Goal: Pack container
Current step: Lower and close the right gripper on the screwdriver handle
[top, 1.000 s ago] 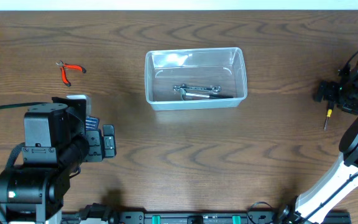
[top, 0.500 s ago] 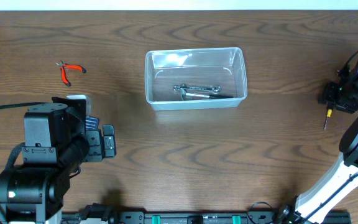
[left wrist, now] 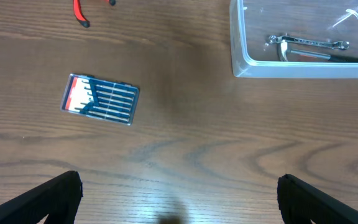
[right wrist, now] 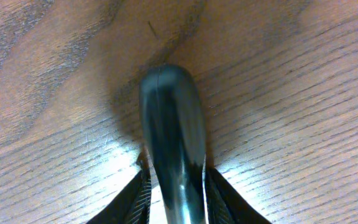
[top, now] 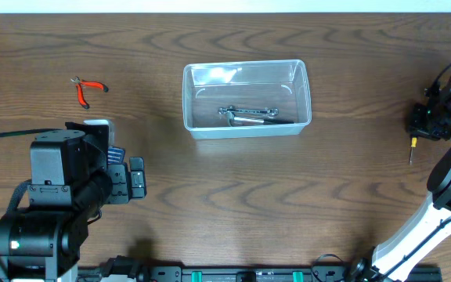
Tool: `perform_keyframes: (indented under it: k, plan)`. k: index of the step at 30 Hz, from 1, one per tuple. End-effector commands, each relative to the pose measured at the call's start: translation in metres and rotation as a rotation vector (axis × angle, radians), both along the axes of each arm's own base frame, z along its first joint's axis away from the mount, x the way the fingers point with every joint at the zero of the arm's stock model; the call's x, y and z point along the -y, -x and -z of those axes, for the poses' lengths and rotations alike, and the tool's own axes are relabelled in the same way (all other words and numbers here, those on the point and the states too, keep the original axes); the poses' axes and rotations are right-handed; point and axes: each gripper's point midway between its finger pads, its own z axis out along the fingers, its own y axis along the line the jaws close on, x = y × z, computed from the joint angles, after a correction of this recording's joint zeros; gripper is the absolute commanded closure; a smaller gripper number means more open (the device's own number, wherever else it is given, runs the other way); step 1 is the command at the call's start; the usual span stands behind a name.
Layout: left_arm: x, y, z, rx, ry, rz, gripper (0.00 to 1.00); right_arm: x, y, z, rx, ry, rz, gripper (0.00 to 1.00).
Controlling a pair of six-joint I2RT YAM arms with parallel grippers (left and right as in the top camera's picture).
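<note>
Right wrist view: right pincer [right wrist: 176,180] is closing around one dark rounded screwdriver handle [right wrist: 169,118]; left pincer [left wrist: 179,182] gapes wide, empty, with one clear plastic rectangular container [left wrist: 303,68] ahead to its right

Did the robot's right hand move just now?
No. The right hand stayed in place; only its fingers are closing around the screwdriver.

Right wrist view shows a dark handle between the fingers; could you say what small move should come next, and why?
Probably close the right gripper firmly on the screwdriver handle before lifting: its fingers flank it on both sides, it lies on the table, and a firm grip isn't evident.
</note>
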Motion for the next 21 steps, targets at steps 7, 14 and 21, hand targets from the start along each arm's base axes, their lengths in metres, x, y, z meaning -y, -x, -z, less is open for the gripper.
perform_keyframes:
  k: [7,14,21]
  plan:
    - [-0.0033,0.0001,-0.005,0.014,-0.015,-0.008,0.02,0.0002,0.0135,0.0246,-0.064,-0.027,0.014,0.79]
    - [-0.0033,0.0001,-0.005,0.014,-0.015,-0.008,0.02,-0.0002,0.0142,0.0246,-0.067,-0.029,0.014,0.86]
    - [-0.0033,0.0001,-0.005,0.014,-0.015,-0.007,0.02,-0.0053,0.0118,0.0227,-0.064,-0.039,0.005,0.99]
